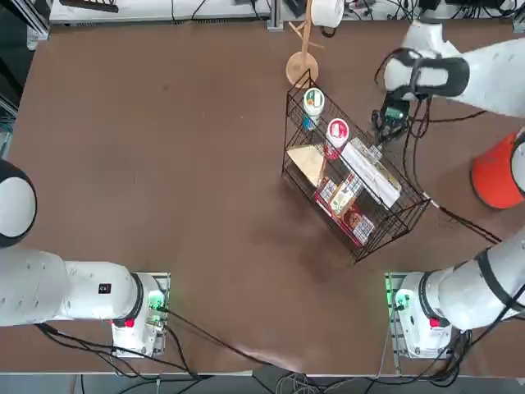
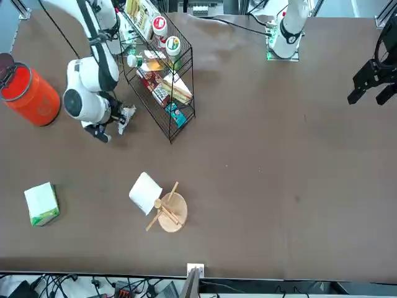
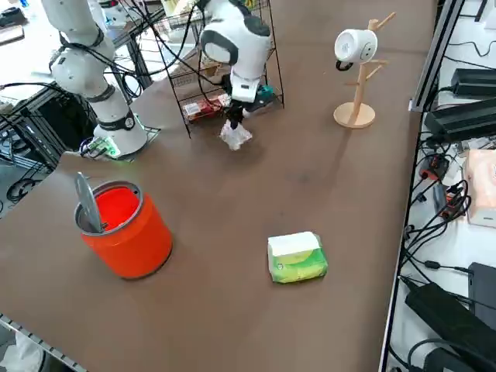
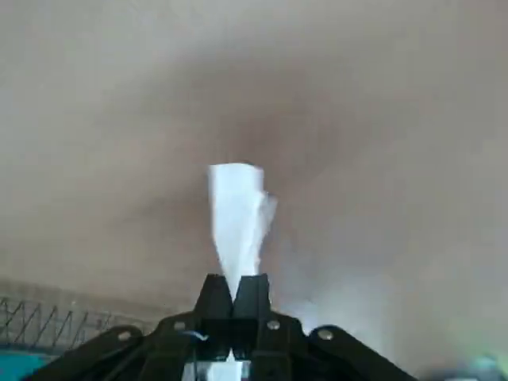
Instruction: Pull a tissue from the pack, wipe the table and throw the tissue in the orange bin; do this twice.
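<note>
One pack (image 3: 296, 257), one orange bin (image 3: 126, 230) and one tissue (image 4: 236, 218) are seen — the tissue clamped in the right gripper (image 4: 233, 291) (pointed down beside the wire basket (image 3: 225, 70)) above the table (image 3: 310, 170).

In the top view the green pack does not show at all, and the orange bin (image 1: 497, 171) is cut by the right edge and partly covered by the right arm. There the end effector (image 1: 392, 123) shows but hides its tissue. The labels on the goods in the wire basket (image 1: 358, 193) are too small to read.
</note>
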### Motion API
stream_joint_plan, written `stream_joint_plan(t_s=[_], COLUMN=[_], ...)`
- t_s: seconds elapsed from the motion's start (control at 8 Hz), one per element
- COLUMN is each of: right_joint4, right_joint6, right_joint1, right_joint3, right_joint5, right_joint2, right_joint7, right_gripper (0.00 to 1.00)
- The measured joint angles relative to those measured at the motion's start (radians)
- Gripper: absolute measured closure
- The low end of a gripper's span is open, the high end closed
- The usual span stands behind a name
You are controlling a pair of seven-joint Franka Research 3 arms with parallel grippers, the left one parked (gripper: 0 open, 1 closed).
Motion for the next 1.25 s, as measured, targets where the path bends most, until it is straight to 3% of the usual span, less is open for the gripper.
stream_joint_plan(t_s=[0.5, 0.75, 1.25], right_joint4=[0.110, 0.158, 0.224], right_joint6=[-0.299, -0.418, -0.627], right_joint1=[-0.016, -0.041, -0.160], right_joint3=[-0.088, -0.093, -0.102], right_joint5=[-0.183, -0.273, -0.508], right_joint2=[-0.097, -0.136, -0.201], right_joint7=[-0.013, -0.053, -0.320], right_gripper=[0.99, 0.99, 0.99])
